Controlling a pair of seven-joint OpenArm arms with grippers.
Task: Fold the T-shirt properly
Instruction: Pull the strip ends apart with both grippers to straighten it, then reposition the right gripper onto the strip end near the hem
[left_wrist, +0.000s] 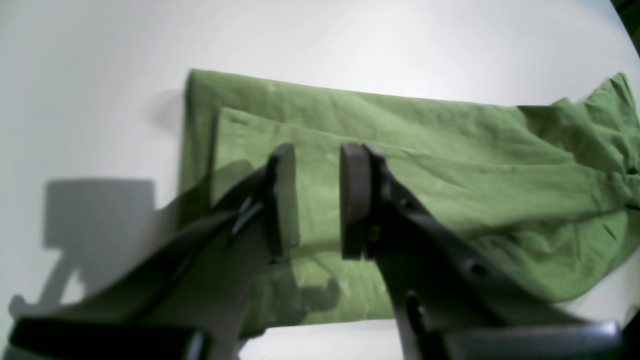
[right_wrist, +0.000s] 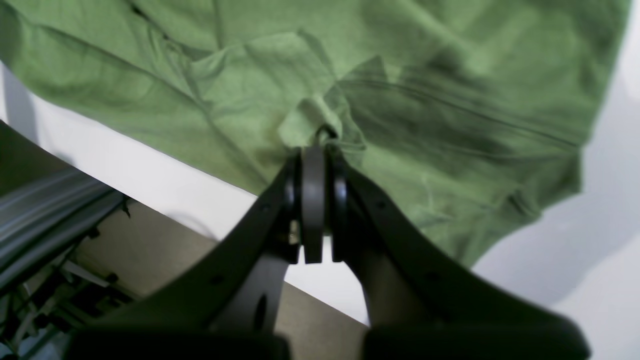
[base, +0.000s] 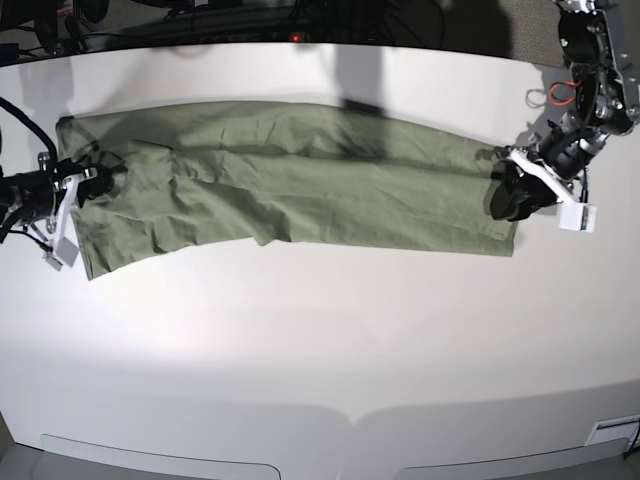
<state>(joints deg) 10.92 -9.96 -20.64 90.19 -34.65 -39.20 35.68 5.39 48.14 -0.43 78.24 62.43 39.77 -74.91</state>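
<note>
- White tabletop (base: 320, 340) carries the T-shirt (base: 290, 180), which lies as a long band folded lengthwise across the far half, well clear of the near edge.
- We judge the T-shirt light, soft and limp: it will sag and crease under any lift, and layers may slide apart. It is not fragile.
- We recommend taking hold at corners and doubled hems, where the cloth bunches into a firm pinch. A single layer would slip.
- Right gripper (right_wrist: 314, 150): jaws fully closed, pinching a small tuck of cloth at one end of the T-shirt, next to the table's side edge.
- Left gripper (left_wrist: 317, 200): jaws part-open with a clear gap, holding nothing, poised over the folded hem at the opposite end of the T-shirt.
- Edges: the pinched end lies close to the table's side edge; we see the floor below it in the right wrist view.
- Open room: bare surface is broad on the near side of the T-shirt and narrower beyond it.
</note>
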